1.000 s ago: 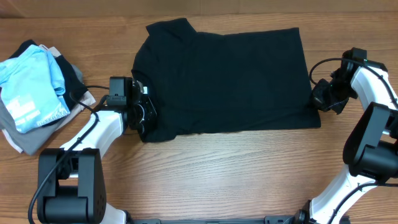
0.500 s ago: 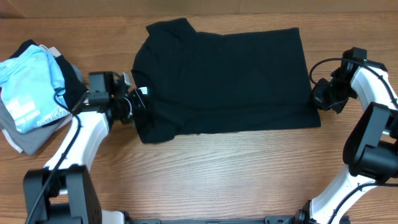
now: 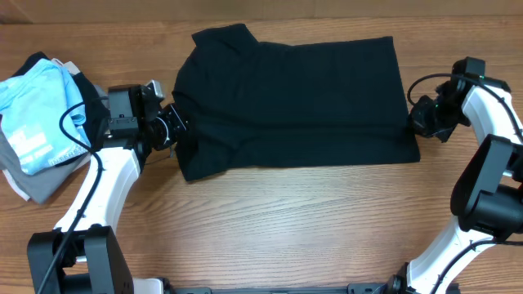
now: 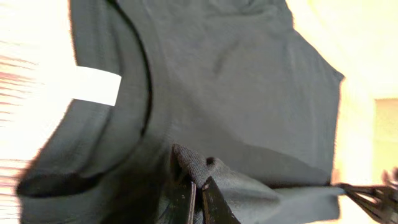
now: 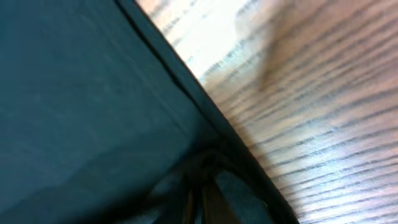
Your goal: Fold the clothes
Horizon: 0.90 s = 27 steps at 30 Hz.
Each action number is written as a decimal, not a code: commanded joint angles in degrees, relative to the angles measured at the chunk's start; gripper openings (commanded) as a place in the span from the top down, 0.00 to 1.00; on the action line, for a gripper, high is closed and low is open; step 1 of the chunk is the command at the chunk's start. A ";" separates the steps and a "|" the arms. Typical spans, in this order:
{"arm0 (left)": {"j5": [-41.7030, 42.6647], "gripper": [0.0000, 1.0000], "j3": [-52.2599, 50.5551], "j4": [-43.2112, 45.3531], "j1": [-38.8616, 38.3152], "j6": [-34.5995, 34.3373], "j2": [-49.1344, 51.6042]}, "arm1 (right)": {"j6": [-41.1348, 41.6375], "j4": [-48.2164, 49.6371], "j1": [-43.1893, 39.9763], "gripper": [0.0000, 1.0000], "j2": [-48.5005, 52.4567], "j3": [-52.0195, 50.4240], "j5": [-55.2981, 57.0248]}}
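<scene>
The black T-shirt [image 3: 294, 102] lies spread across the middle of the wooden table, collar to the left, hem to the right. My left gripper [image 3: 178, 124] pinches the shirt's left edge near the collar, shut on a fold of black fabric [image 4: 193, 165]. The white label [image 4: 94, 85] shows inside the neckline. At the shirt's right edge my right gripper [image 3: 418, 122] is shut on the hem; its fingers [image 5: 214, 205] show close together with dark cloth [image 5: 81, 93] between and around them.
A pile of other garments, light blue [image 3: 39, 114] on top of grey and beige, sits at the far left just behind my left arm. Bare wood [image 3: 286, 220] stretches in front of the shirt.
My left gripper has moved left and away from me, dragging the shirt's left edge with it. The front edge of the shirt now lies farther back. The right gripper shifted slightly back.
</scene>
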 commanded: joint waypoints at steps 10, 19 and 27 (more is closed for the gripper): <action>-8.39 0.90 0.98 4.02 0.24 -0.72 3.91 | -0.31 4.55 2.80 0.96 -2.40 5.07 -0.26; 0.46 0.42 0.98 1.77 0.26 1.25 3.96 | 0.04 1.46 2.69 0.73 -2.40 5.07 6.64; -3.23 0.70 0.98 -24.44 -3.08 14.51 3.98 | -0.26 -11.34 1.11 0.66 -2.38 4.50 11.76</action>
